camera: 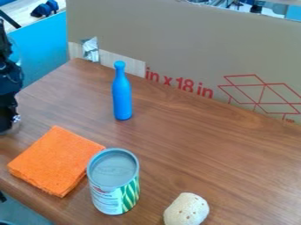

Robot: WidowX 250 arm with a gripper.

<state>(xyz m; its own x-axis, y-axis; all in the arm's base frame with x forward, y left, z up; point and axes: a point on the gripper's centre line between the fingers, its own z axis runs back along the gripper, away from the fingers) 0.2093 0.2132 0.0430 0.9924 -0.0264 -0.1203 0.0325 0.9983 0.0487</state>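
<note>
At the left edge of the camera view, the black gripper (7, 116) hangs low by the table's left side, partly cut off by the frame. Nearest to it lies a folded orange cloth (56, 160), flat on the wood. A tin can (115, 182) with a grey top and a green-and-white label stands upright against the cloth's right side. Farther back, a blue bottle (122, 96) is upright. A pale, rounded, speckled object (187, 209) rests near the front edge of the view, right of the can.
The brown wooden table (217, 154) carries these things. A tall cardboard panel (194, 48) with red print borders its back side, with a piece of silvery tape (90, 49) at its lower left. A blue surface (41, 48) lies beyond the table's left edge.
</note>
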